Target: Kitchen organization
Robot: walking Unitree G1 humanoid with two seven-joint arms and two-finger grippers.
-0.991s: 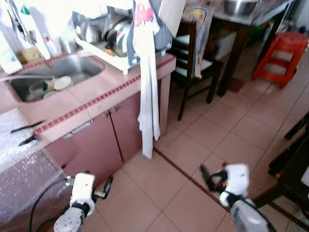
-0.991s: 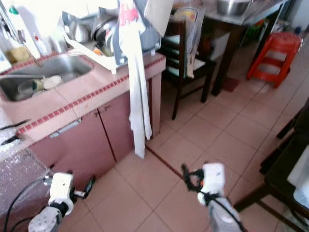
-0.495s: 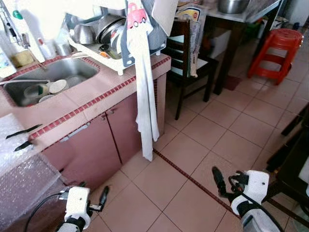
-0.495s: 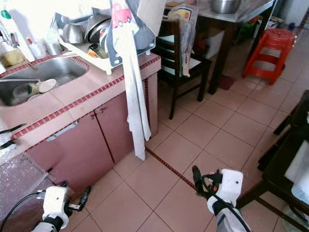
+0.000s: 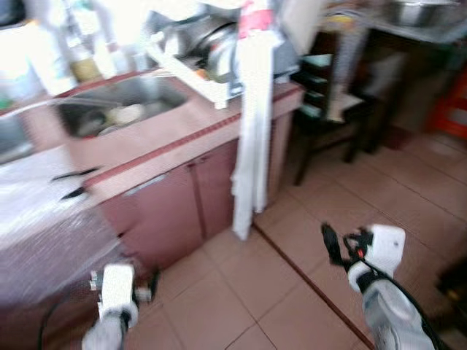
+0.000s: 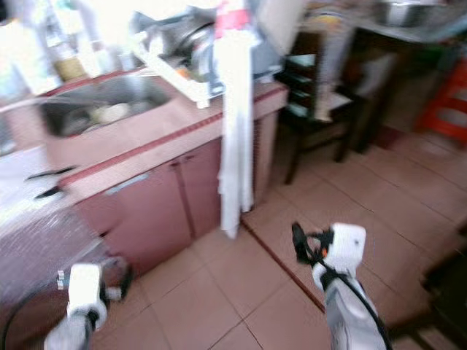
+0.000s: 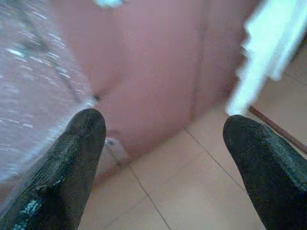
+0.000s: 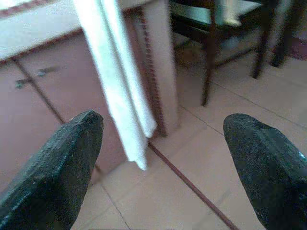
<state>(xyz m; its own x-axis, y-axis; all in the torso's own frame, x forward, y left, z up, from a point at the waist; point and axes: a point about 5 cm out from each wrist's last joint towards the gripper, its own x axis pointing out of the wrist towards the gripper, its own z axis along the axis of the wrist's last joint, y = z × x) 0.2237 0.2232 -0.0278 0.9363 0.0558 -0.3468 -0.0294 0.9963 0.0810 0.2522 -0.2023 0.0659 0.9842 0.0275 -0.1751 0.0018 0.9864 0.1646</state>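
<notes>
A pink tiled counter (image 5: pixel 153 142) holds a steel sink (image 5: pixel 120 102) with dishes in it and a dish rack (image 5: pixel 204 58) stacked with pots. A long white towel (image 5: pixel 252 146) hangs over the counter's end, down past the cabinet doors (image 5: pixel 182 211). Two black utensils (image 5: pixel 73 182) lie on the counter's near left part. My left gripper (image 5: pixel 152 283) hangs low by the cabinet; its fingers (image 7: pixel 72 163) stand wide apart, open and empty. My right gripper (image 5: pixel 328 244) is held over the floor tiles, open and empty, pointing at the towel (image 8: pixel 120 81).
Bubble wrap (image 5: pixel 44 233) covers the surface at my near left. A dark wooden chair (image 5: pixel 328 95) stands right of the counter, with a table (image 5: pixel 416 29) and a red stool (image 5: pixel 456 109) behind it. Bare floor tiles (image 5: pixel 248 292) lie between the arms. The picture is blurred.
The whole picture has shifted right and blurred, so the camera has turned left. My right gripper sits a little higher in view. Both grippers stay open and empty.
</notes>
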